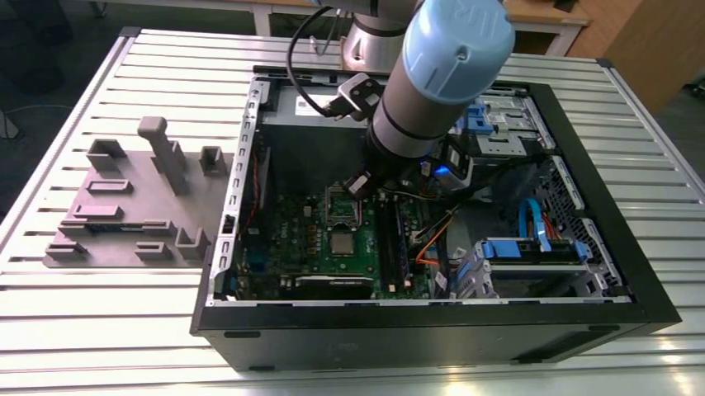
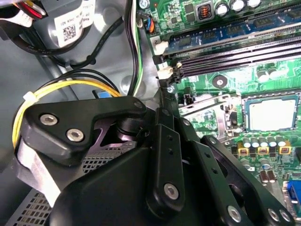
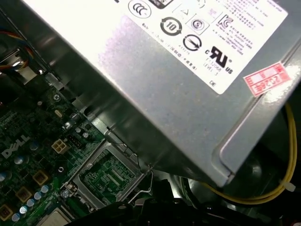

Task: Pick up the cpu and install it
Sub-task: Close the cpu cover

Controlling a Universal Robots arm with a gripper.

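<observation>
At nine o'clock on the slatted table [image 1: 66, 124] in the exterior view, the grey fixture blocks [image 1: 132, 206] stand with no chip visible on them. Toward the middle lies the open computer case [image 1: 441, 330], with the green motherboard [image 1: 297, 239] on its floor. The cpu [image 1: 343, 242] rests flat inside the square socket, at about six o'clock from the gripper [image 1: 361, 183]. In the second wrist view it is a pale square [image 2: 271, 114] within the socket frame. The hinged retaining plate [image 2: 211, 110] next to it stands open — not folded over the chip.

The gripper hangs above the board, apart from the cpu; its jaws are together. At three o'clock sit the blue-tabbed drive bays [image 1: 529, 252].

By my reading, picking and placing look done — the chip seems seated, yet the plate is not closed.
</observation>
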